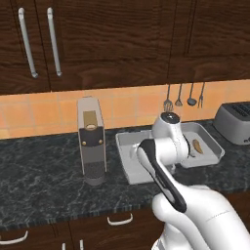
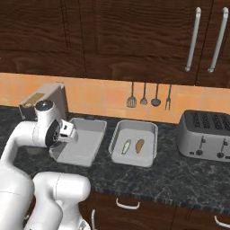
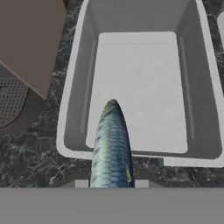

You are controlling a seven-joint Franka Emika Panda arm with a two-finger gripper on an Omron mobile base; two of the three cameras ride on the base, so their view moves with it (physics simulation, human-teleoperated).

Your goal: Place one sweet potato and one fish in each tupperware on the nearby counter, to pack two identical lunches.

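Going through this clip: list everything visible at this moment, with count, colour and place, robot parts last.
tupperware: two, grey, side by side on the counter; left one bare inside, right one filled
fish: two, silvery-green; one in the right tupperware, one held over the left one
sweet potato: one, orange-brown, beside the fish in the right tupperware
coffee machine: one, grey, left of the tupperware
toaster: one, silver, at the right
utensils: four, dark, hanging on the orange tiled wall
counter: black marbled stone, over brown drawers
cabinets: dark brown, overhead, silver handles
gripper: one, shut on the fish
arm: one, white
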